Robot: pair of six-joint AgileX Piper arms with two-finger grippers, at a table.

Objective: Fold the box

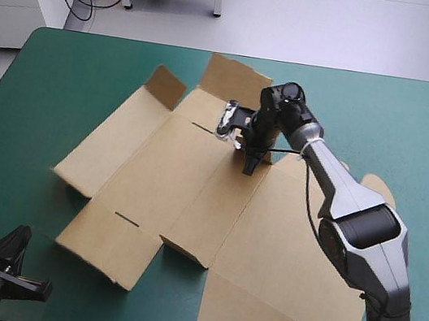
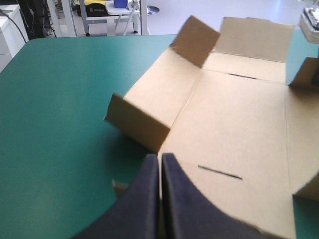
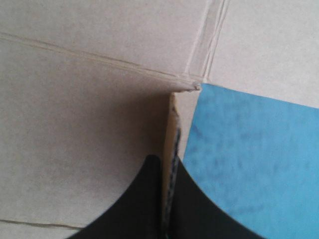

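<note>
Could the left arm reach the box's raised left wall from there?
Probably yes: the left gripper faces that wall of the box across bare teal-green cover, and the right gripper is pinching a far flap, out of the way.

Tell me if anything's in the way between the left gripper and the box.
Nothing visible does. In the high view only teal-green cover lies between the shut left gripper and the near corner of the box. The right gripper is shut on the box farther back.

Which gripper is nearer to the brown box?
Right. The right gripper is shut on a flap edge of the box toward its far side. The left gripper, shut, sits just off the near-left corner.
</note>
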